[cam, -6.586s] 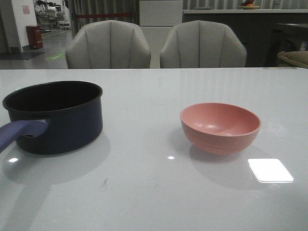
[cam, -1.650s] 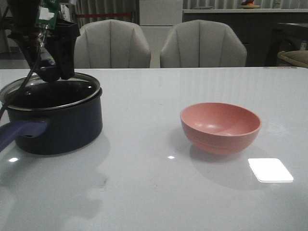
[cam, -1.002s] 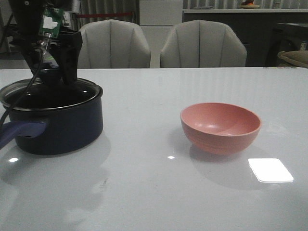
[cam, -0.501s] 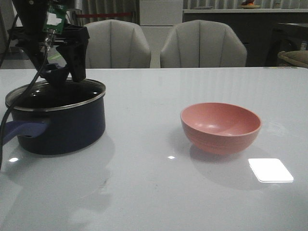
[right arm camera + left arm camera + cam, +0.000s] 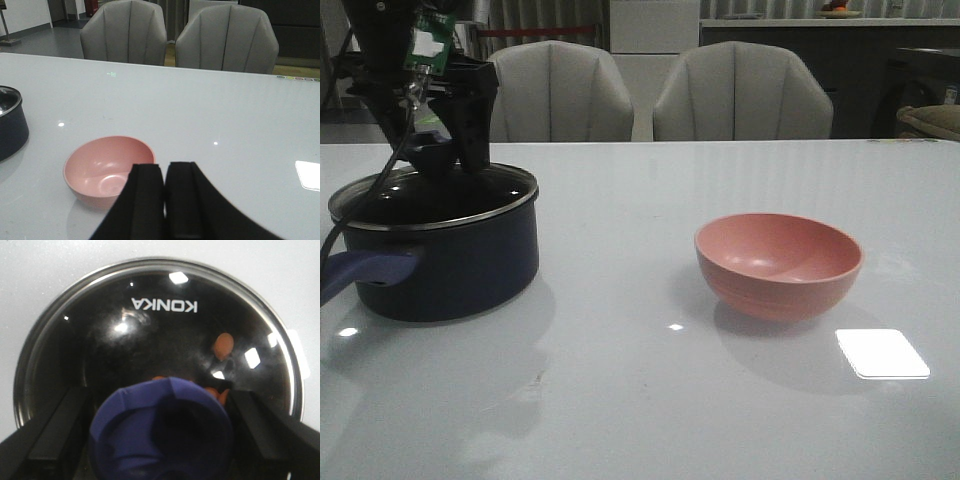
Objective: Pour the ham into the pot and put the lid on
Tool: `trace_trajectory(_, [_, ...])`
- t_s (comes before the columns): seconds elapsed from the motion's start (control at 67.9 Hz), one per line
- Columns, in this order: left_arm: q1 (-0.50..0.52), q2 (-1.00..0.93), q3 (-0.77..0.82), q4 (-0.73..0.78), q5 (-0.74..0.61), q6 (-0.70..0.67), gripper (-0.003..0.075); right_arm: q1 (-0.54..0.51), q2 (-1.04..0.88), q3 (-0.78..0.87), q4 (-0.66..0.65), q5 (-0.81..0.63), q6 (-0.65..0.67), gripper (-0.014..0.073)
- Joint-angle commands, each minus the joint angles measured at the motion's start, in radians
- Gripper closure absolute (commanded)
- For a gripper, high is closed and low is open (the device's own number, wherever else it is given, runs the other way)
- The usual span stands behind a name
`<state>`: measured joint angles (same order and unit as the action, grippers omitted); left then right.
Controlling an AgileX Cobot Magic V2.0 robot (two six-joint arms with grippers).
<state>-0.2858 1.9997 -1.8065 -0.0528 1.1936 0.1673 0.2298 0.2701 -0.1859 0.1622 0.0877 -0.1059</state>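
- The pink bowl (image 5: 779, 264) stands empty on the bench (image 5: 650, 400), well to the right of the pot (image 5: 435, 250); its ham (image 5: 223, 345) shows through the lid (image 5: 160, 330).
- The right end effector (image 5: 165, 200) hangs clenched and empty on the near side of the bowl.
- The left end effector (image 5: 445, 155) straddles the knob (image 5: 162, 432), fingers spread and released; seconds ago the pot was uncovered.

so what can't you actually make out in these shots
- Ham: left wrist view shows only a few orange bits through the dark lid; the knob hides the rest.
- Left gripper: fingers flank the knob; contact unclear.
- Pot: handle cut off by the front view's left edge.
- Pink bowl: near rim hidden behind the shut right gripper.
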Motion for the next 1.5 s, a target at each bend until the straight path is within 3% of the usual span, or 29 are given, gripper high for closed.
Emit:
trace_trajectory(0.0, [-0.007,-0.055,-0.026,0.005,-0.027,-0.001,0.0151,-0.002,0.008,-0.029,0.001,-0.088,-0.003,0.0428])
trace_trajectory(0.309, [-0.007,-0.055,-0.026,0.005,-0.044,-0.001,0.015,-0.002,0.008,-0.029,0.001,-0.088,-0.003,0.0428])
trace_trajectory(0.545, [-0.007,-0.055,-0.026,0.005,-0.051,-0.001,0.0043,-0.002,0.008,-0.029,0.001,-0.088,-0.003,0.0428])
trace_trajectory(0.648, [-0.007,-0.055,-0.028,0.005,-0.046,-0.001,0.004,-0.002,0.008,-0.029,0.001,-0.088,-0.003,0.0428])
trace_trajectory(0.869, [-0.007,-0.069,-0.119,0.005,0.067,-0.001,0.004,-0.002,0.008,-0.029,0.001,-0.088,-0.003,0.0428])
trace_trajectory(1.238, [-0.007,-0.311,-0.098,-0.074,0.074,-0.001,0.0041,-0.002,0.008,-0.029,0.001,-0.088,-0.003,0.0428])
trace_trajectory(1.488, [-0.007,-0.575,0.132,-0.096,0.001,0.0,0.0041,-0.002,0.008,-0.029,0.001,-0.088,-0.003,0.0428])
